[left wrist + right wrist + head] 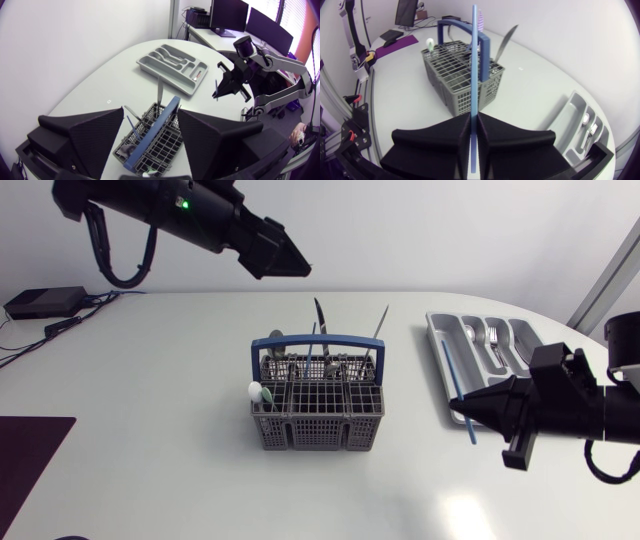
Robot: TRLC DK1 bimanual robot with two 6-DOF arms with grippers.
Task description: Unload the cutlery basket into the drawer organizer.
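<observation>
A white bench [150, 400] carries a grey plastic cutlery basket with a blue handle [318, 420] at its centre, metal cutlery [319, 315] standing in it. A grey plastic drawer organizer [437, 330] lies to its right. The right end effector [455, 402] is clenched on a thin blue rod [450, 365] by the organizer's edge. The left end effector [298, 264] hangs released above, behind the basket.

This was a robotics lab, not a kitchen. A left arm [190, 210] and right arm [600, 415] hung over a white table [150, 400], with a cabled black box [45, 302] at its corner
</observation>
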